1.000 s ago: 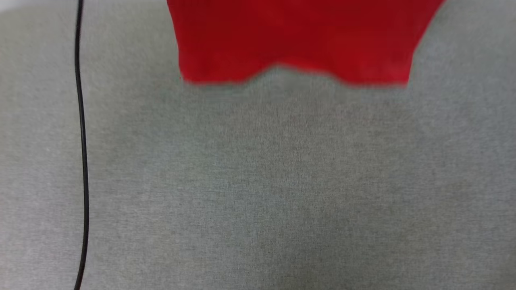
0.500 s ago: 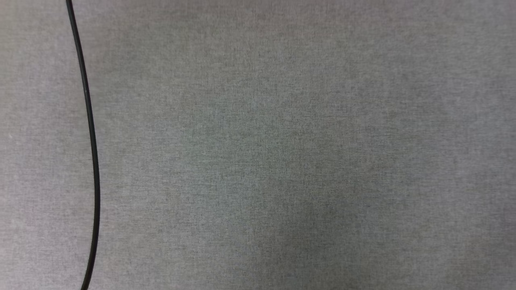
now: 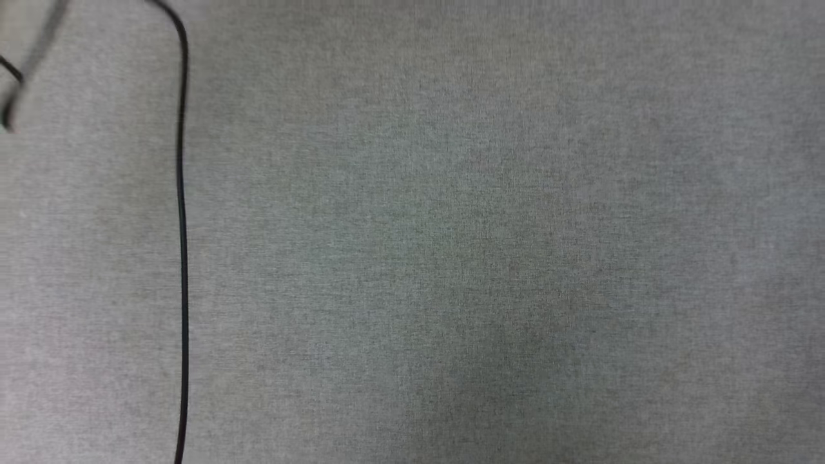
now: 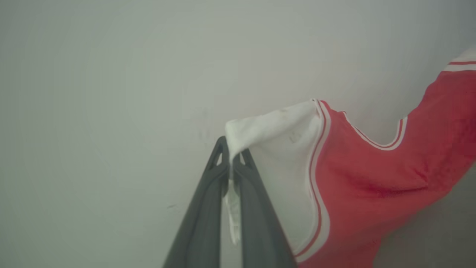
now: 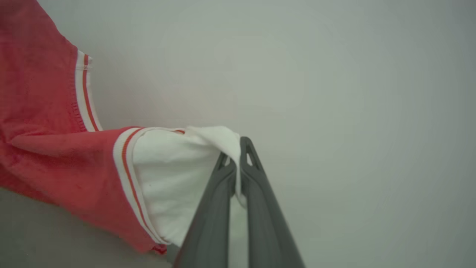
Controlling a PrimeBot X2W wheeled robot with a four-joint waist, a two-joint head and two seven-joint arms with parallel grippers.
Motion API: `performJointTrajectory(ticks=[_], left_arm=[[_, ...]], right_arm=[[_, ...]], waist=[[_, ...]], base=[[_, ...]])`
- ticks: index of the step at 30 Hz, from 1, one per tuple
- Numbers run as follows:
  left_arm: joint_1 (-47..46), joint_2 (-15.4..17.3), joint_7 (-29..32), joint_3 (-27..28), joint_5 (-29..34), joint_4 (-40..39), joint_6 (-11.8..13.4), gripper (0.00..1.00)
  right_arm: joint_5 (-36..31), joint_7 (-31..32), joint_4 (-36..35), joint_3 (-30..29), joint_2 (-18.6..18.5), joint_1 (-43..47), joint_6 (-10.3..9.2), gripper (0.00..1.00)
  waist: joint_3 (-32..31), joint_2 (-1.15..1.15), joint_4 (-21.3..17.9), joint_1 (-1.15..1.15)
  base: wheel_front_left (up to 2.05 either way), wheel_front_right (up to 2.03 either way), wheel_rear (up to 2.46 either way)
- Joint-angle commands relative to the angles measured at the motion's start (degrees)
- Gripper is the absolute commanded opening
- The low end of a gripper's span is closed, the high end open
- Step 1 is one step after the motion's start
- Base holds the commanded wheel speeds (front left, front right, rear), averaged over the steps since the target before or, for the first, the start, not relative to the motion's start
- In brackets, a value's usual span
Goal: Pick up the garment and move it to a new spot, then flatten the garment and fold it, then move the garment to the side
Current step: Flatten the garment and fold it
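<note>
We hold one red jersey [image 4: 372, 167] by its two white sleeves [image 4: 282, 149], slung between our two grippers. Our left gripper [image 4: 231, 152], rising from the frame's bottom centre, is clamped on one sleeve, with the jersey spreading to the right. Our right gripper [image 5: 235, 149] pinches the other sleeve, with the jersey at the left. In the head view, one black cable [image 3: 183, 258] runs down the left side over grey cloth [image 3: 483, 258].

The left claw [image 4: 231, 152] is clamped tight. Its two dark fingers [image 4: 200, 216] press together near the tips, pinching a white fold of the garment [image 4: 364, 175] between them. The right claw [image 5: 235, 152] grips likewise, fingers [image 5: 260, 208] closed on white cloth. Its tips seem to meet, though the cloth hides the contact.
</note>
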Motion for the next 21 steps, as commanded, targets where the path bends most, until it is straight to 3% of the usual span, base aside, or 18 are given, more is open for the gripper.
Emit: performJointTrajectory(ticks=[1, 9, 21], left_arm=[[3.5, 0.5, -0.6, -0.2, -0.6, -1.6, 0.5, 0.0], [22.9, 4.1, -1.5, -0.2, -5.1, -10.4, 3.9, 0.0], [53.1, 8.5, -1.9, 1.9, -11.7, -21.5, 10.0, 0.0]], right_arm=[[1.0, -0.9, -1.1, 1.5, -0.7, 3.2, -0.09, 0.0], [8.1, -2.1, -6.4, 6.4, -2.3, 20.0, -0.09, 0.0], [12.8, -2.7, -11.5, 5.9, -3.1, 45.3, -0.08, 0.0]], waist=[[-1.6, 0.0, 0.3, -0.01], [-8.2, 0.0, 0.0, -0.01], [-17.9, 0.0, -0.6, -0.01]], base=[[0.0, 0.0, 0.0], [0.0, 0.0, 0.0], [0.0, 0.0, 0.0]])
